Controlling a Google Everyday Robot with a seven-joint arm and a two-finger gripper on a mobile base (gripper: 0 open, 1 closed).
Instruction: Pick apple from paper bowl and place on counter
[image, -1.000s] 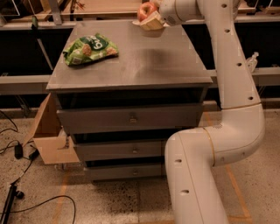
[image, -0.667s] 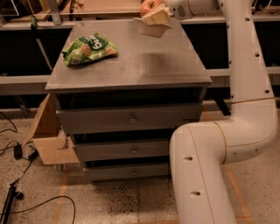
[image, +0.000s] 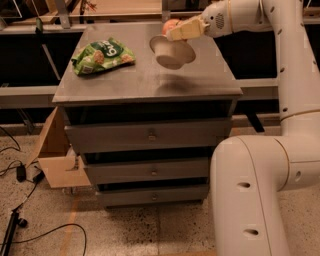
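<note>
On the far left, an open cardboard box (image: 52, 150) sat on the floor beside the grey drawers (image: 150, 135). It had nothing to do with your job.

Up on the tabletop (image: 125, 82), the green snack bag (image: 102, 56) lay flat near the left back corner. It was well apart from the bowl, so it was not in your way.

Next came the paper bowl (image: 172, 54). It was tipped, with its bottom turned toward the camera. A dark shadow (image: 172, 86) lay on the tabletop under it, so I think the bowl was up in the air and not resting.

The apple (image: 170, 24) peeked out just over the bowl's back rim. It had not left the bowl yet.

Your hand (image: 186, 31) was right beside the apple, at the bowl's top edge. The hand was pressed together, pinching something. I think the bowl hung there because of the hand, but I could not tell just how it was being held up.

On the right, your big white arm (image: 295, 75) reached in from the side, up over the back of the tabletop. I think you needed to get the apple down on a bare spot.
</note>
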